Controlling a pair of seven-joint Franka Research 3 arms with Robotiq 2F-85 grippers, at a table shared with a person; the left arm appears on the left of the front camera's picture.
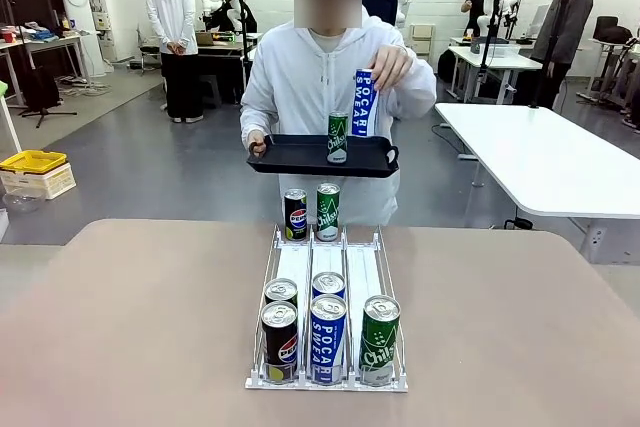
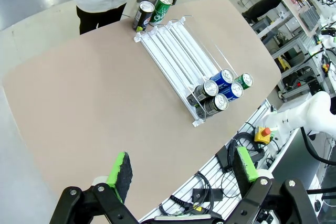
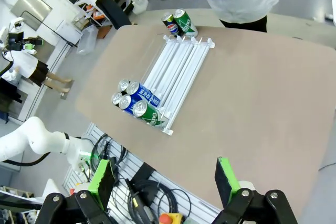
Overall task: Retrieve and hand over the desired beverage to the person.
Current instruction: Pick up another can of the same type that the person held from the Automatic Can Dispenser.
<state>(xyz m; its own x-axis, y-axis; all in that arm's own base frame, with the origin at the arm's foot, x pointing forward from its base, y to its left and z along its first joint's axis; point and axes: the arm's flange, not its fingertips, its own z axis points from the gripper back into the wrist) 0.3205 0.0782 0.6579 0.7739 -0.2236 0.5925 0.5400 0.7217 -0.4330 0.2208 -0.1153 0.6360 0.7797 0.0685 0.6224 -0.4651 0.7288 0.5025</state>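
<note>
Left gripper (image 2: 182, 167) and right gripper (image 3: 164, 176) hang wide open, empty; cans (image 1: 328, 339) crowded at the near end of the rack (image 1: 300, 265) could topple when one is grasped.

Front faces person (image 1: 330, 77), wrists high, sharing rack (image 1: 362, 267)

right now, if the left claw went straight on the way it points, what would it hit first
Probably the bare tabletop, beside the near end of the can rack. The open left claw has nothing between it and that surface, though depth is hard to judge.
</note>
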